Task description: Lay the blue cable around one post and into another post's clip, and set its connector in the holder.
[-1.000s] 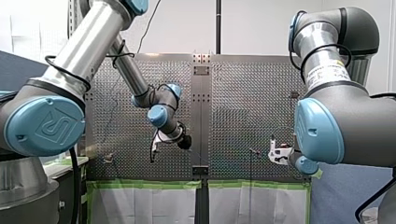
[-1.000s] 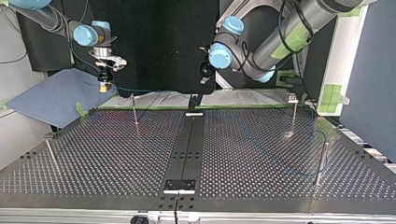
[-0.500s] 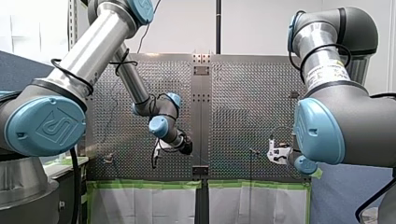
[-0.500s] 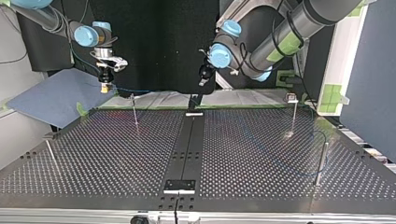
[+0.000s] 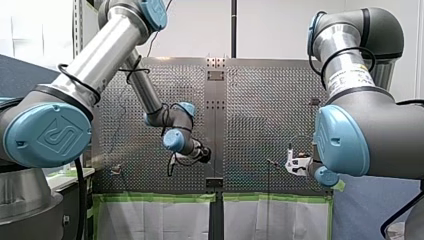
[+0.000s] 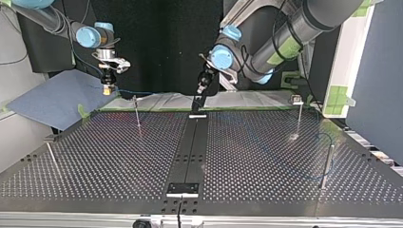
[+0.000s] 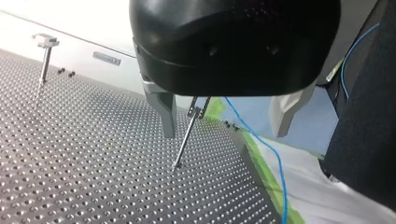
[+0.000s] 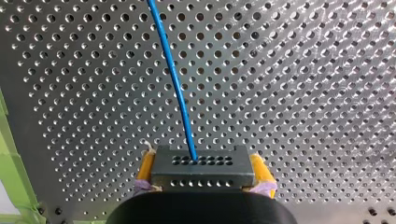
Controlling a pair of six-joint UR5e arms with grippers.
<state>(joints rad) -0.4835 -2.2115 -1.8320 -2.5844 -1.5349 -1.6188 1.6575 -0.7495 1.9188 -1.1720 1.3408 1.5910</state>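
Observation:
In the right wrist view my right gripper is shut with its yellow pads on the grey connector. The blue cable runs out of the connector over the perforated table. The top view shows this gripper above the table's far left edge, the cable trailing from it toward a thin post. My left gripper is open and holds nothing. A clip-topped post stands just ahead of its fingers, beside the cable. In the top view the left gripper hangs over the far middle.
A black centre strip crosses the table, with a pale bracket at its far end and another at its near end. More posts stand at the top view's right and near left. Green tape lines the far edge.
My left arm has swung its gripper toward the top view's left and lower, to over the centre strip's far end. My right gripper has kept its hold and barely moved.

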